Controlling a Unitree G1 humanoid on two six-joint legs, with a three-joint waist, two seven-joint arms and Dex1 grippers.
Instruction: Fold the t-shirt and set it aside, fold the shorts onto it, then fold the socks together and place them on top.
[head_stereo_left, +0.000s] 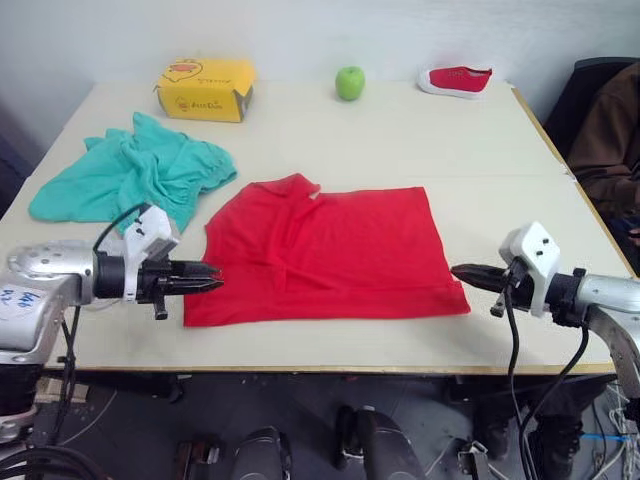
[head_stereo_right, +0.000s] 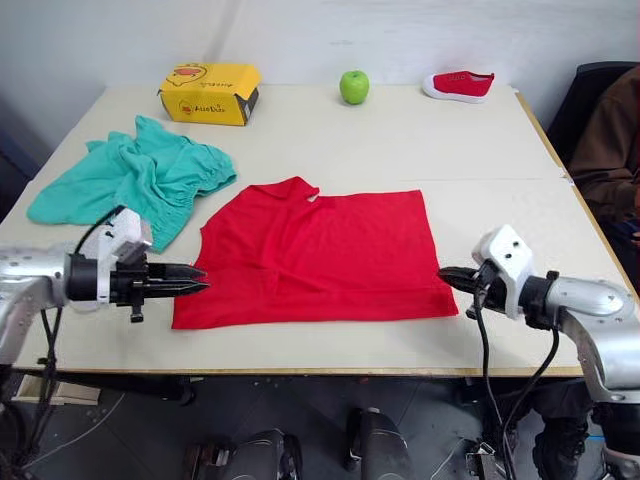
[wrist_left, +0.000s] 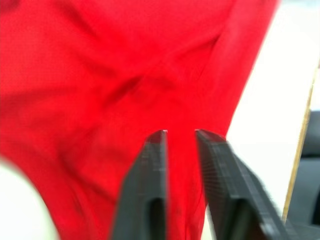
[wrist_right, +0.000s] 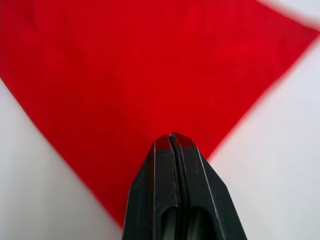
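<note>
I have the t-shirt (head_stereo_left: 325, 250) half-folded near the desk's (head_stereo_left: 480, 150) front edge, left gripper (head_stereo_left: 210, 279) slightly parted and right gripper (head_stereo_left: 462, 271) closed, both empty, shorts (head_stereo_left: 130, 175) untouched.

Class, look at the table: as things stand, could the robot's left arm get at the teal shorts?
Probably yes. The shorts lie crumpled on the robot's left, just beyond the left claw, with nothing between them. That claw now points at the red t-shirt, so it would have to turn.

Along the far edge of the table (head_stereo_left: 400, 140) — yellow box (head_stereo_left: 205, 89), green apple (head_stereo_left: 350, 82), red shoe (head_stereo_left: 456, 80). Dark chair (head_stereo_left: 590, 100) beside the right edge.
</note>
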